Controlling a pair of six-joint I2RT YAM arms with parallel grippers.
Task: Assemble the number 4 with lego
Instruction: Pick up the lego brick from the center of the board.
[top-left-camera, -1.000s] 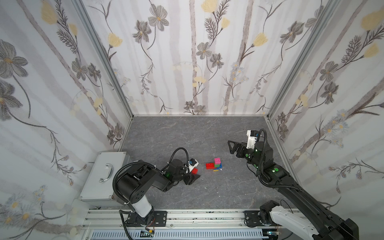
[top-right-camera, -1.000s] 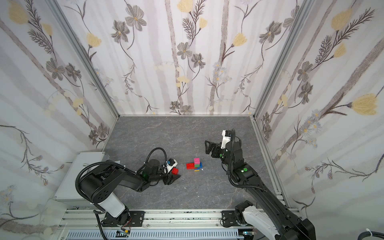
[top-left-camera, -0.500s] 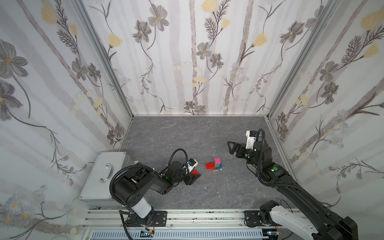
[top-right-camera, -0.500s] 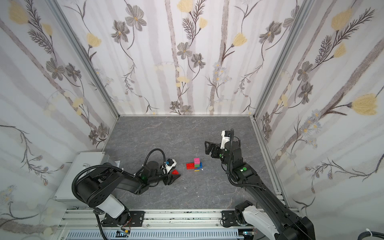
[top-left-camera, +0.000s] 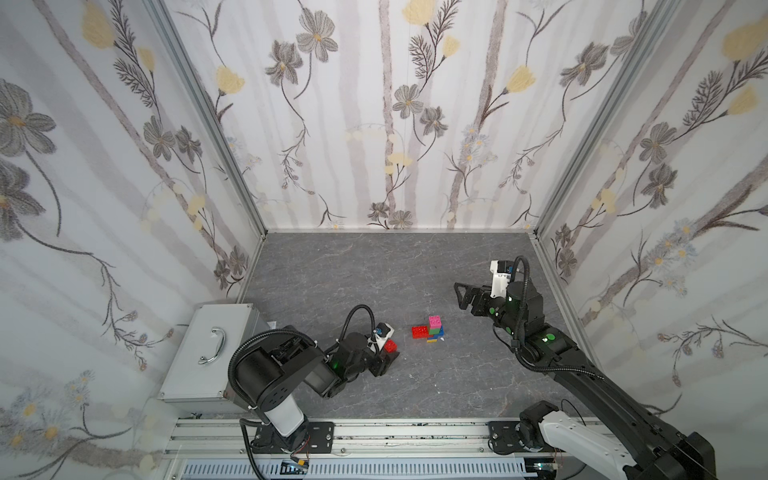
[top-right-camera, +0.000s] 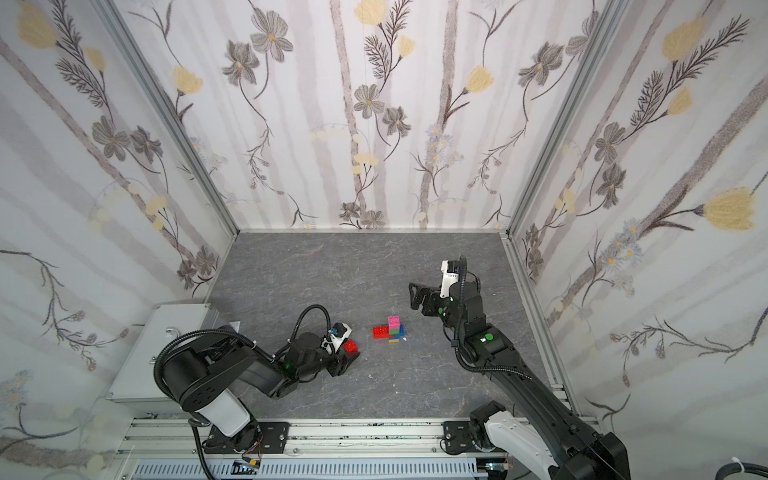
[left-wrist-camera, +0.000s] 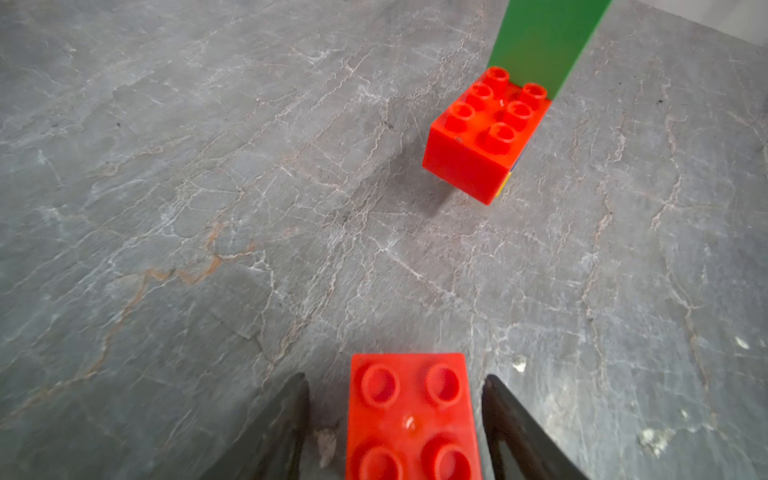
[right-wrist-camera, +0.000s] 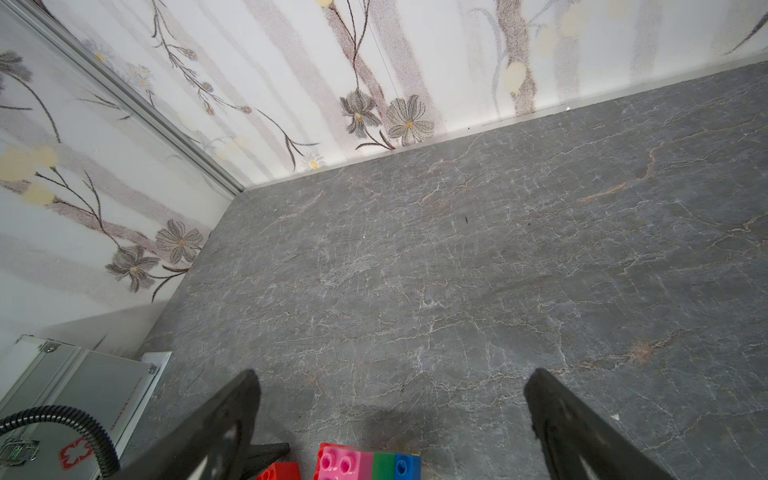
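Small red brick (top-left-camera: 390, 345) lies near multicoloured figure (top-left-camera: 434, 327).

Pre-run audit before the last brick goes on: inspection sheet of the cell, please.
Surface: grey veined tabletop, no damage seen.
Job's things: number 4 upright mid-table, one red brick short; loose red brick lying apart from it.
Clutter: small white flecks near the bricks.
Grippers: left gripper open, gaps either side of the brick; right gripper open, empty.
Cables: black hoses loop over both wrists, clear of bricks.
Surroundings: floral walls; metal case on the table's left front corner; front rail.
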